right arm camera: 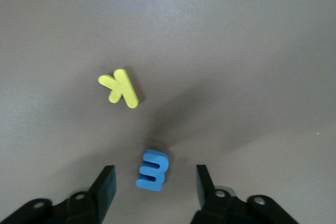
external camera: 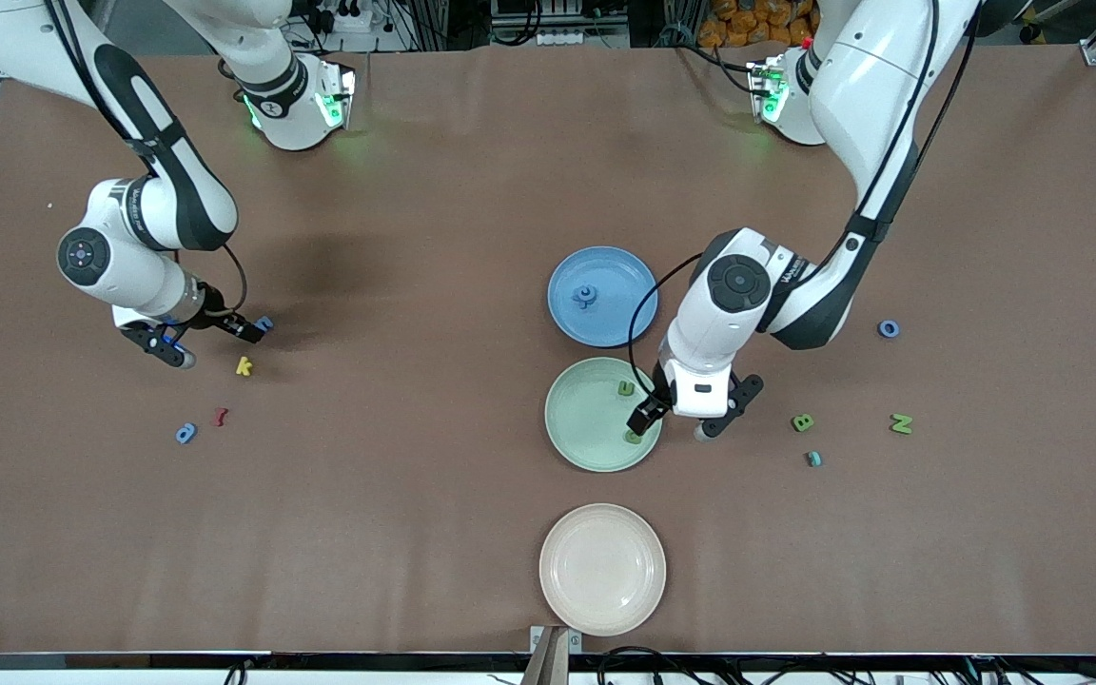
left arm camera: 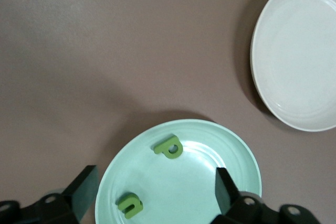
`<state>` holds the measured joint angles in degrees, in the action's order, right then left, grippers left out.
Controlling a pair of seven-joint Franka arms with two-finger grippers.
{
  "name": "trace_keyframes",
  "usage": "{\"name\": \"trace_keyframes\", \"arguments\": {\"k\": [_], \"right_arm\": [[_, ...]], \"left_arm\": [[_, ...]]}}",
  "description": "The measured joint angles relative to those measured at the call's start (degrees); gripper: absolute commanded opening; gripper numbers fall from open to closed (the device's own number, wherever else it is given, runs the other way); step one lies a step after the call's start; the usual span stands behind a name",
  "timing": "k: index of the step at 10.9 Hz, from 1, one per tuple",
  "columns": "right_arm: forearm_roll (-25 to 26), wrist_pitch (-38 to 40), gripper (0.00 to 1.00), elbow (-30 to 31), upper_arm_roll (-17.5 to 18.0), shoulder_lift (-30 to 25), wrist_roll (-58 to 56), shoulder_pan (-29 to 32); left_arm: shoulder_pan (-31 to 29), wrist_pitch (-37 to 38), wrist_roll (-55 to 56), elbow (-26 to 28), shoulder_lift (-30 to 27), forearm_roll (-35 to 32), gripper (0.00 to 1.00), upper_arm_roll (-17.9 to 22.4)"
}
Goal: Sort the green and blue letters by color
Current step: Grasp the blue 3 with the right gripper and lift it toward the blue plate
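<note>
My right gripper [external camera: 208, 342] is open, just above a blue letter [external camera: 264, 323] at the right arm's end of the table. In the right wrist view the blue letter [right arm camera: 153, 169] lies on the table between the open fingers of the right gripper [right arm camera: 155, 183]. My left gripper [external camera: 676, 423] is open and empty over the edge of the green plate [external camera: 578, 428], which holds two green letters [external camera: 626, 387] [external camera: 633, 437]. They also show in the left wrist view [left arm camera: 169, 147] [left arm camera: 129, 205]. The blue plate [external camera: 616, 323] holds one blue letter [external camera: 586, 297].
A yellow "k" [external camera: 244, 365], a dark red letter [external camera: 220, 416] and a blue letter [external camera: 185, 433] lie near the right gripper. A blue "o" [external camera: 889, 328], green "B" [external camera: 802, 422], green "N" [external camera: 901, 423] and a light blue letter [external camera: 813, 459] lie toward the left arm's end. A cream plate [external camera: 602, 609] sits nearest the front camera.
</note>
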<state>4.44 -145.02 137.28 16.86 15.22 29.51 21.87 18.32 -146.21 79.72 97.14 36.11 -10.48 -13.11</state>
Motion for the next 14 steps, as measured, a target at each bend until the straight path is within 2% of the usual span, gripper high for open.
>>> {"name": "trace_keyframes", "arguments": {"k": [3, 7, 10, 12, 13, 14], "right_arm": [[-1.48, -0.31, 0.57, 1.04, -0.55, 0.10, 0.03, 0.18], [-2.08, -2.16, 0.54, 1.74, -0.59, 1.67, 0.03, 0.18], [-4.71, -3.36, 0.49, 1.73, -0.58, 2.50, 0.03, 0.19], [-5.29, -3.97, 0.41, 1.71, -0.53, 2.79, 0.03, 0.18], [-5.34, -4.47, 0.33, 1.71, -0.52, 3.11, 0.03, 0.18], [-5.36, -4.95, 0.18, 1.71, -0.52, 3.47, 0.03, 0.17]], "left_arm": [[-2.62, 0.08, -1.39, 0.00, 0.01, -0.03, 1.00, 0.59], [-9.75, 6.31, -15.09, 0.30, -0.20, -0.11, 1.00, 0.65], [-13.61, 9.24, -25.92, 4.50, -1.60, -0.15, 1.00, 0.66], [-15.31, 12.22, -29.30, 5.36, -1.74, -0.15, 1.00, 0.68], [-15.99, 12.60, -30.24, 5.53, -1.74, -0.15, 1.00, 0.69], [-16.56, 12.74, -31.28, 5.73, -1.73, -0.15, 1.00, 0.70]]}}
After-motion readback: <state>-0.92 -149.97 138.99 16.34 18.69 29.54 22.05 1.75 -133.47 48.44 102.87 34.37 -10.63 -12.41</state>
